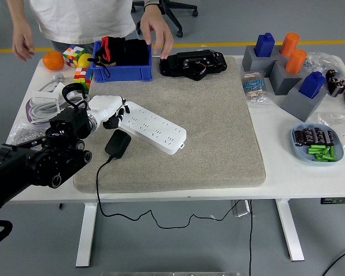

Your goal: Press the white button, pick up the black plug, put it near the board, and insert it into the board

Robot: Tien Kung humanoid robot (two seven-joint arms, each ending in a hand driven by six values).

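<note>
- The robot's left hand (110, 110) reaches in from the lower left, its white fingers curled down over the far-left end of the white power strip (152, 127); the fingertips touch the strip there, but it grips nothing that I can see; the white button itself is hidden beneath them
- The black plug (118, 143) lies flat on the grey mat (207, 126), just below the hand and just beside the strip's left end, apart from the fingers; its black cable (100, 190) runs down off the table's near edge
- The strip lies on a slant across the mat, its left end higher, its right end nearer the table's front
- One strip, one plug, one mat; the right arm is not to be seen
- A person stands at the far side; one hand (157, 30) rests over the edge of the blue bin (122, 71), the other hand (23, 42) hangs near the orange (53, 60) at the far-left corner
- Beside the bin: two puzzle cubes (74, 55) as far as I can count, and one black device (192, 62) at the mat's far edge
- On the right: grey blocks (287, 80) carrying two blue pieces (312, 84) and two orange cylinders (295, 60); one blue dish (317, 145) with black and green batteries, their number too small to tell
- A coil of white cable (40, 106) lies behind the left wrist
</note>
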